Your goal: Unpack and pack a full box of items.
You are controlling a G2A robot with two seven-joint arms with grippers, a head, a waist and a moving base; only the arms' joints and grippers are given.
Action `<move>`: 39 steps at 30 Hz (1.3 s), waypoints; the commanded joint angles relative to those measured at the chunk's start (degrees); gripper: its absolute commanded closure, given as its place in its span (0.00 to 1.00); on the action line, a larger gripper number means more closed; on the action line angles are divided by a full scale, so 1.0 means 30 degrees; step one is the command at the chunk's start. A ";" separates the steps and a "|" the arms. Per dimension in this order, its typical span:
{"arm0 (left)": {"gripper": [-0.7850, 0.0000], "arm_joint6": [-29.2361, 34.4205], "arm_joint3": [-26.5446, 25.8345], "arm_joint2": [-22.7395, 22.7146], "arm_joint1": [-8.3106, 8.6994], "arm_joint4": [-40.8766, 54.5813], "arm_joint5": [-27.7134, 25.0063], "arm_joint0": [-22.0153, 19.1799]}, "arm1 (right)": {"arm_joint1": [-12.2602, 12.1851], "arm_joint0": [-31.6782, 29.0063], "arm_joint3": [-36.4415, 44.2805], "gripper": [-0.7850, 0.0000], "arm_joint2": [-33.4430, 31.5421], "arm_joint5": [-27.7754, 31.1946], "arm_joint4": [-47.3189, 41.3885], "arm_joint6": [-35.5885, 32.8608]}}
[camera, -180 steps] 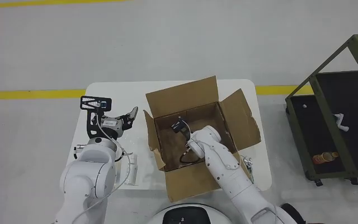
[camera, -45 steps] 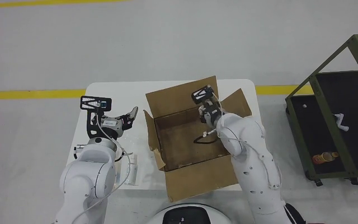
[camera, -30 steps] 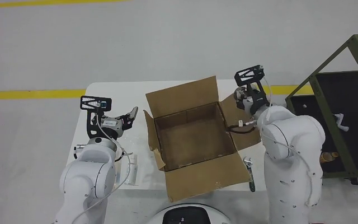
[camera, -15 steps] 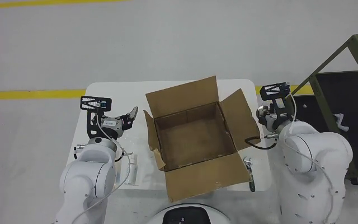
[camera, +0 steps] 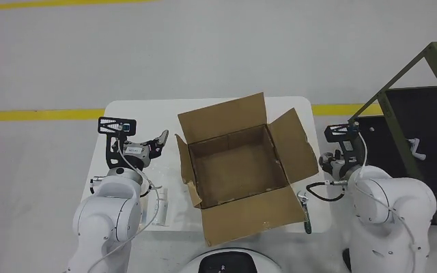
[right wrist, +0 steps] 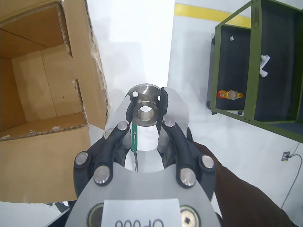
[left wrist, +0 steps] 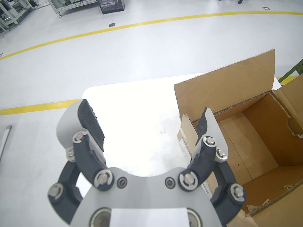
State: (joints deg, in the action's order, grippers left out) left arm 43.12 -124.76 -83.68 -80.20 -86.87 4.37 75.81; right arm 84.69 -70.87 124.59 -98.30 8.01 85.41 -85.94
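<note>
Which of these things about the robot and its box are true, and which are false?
1. The right gripper holds a round metal part. True.
2. The left gripper is shut on a tool. False: it is open and holds nothing.
3. The cardboard box has its flaps open. True.
4. The green-handled tool lies inside the box. False: it lies on the table, beside the box.

Top view looks down on the table (camera: 157,112); both wrist views, nearer, share the open box (camera: 235,170)
</note>
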 commanded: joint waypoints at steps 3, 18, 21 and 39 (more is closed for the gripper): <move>0.00 0.0000 0.0000 0.0000 0.0000 0.0000 0.0000 0.0000 | -0.0109 -0.0916 0.0294 1.00 -0.0467 -0.0097 -0.0035 -0.0137; 0.00 0.0000 0.0000 0.0000 0.0000 0.0000 0.0000 0.0000 | -0.0479 -0.3604 -0.1162 1.00 -0.1645 0.0241 -0.0615 0.0640; 0.00 0.0000 0.0000 0.0000 0.0000 0.0000 0.0000 0.0000 | -0.0564 -0.3959 -0.1488 1.00 -0.1715 0.0429 -0.0513 0.0684; 0.00 0.0000 0.0000 0.0000 0.0000 0.0000 0.0000 0.0000 | -0.0931 -0.5251 -0.3824 1.00 -0.1624 0.0210 -0.0561 0.2137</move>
State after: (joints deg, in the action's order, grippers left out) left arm 43.12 -124.76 -83.68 -80.20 -86.87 4.37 75.81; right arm 81.95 -86.63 113.67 -103.28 8.60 83.68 -80.15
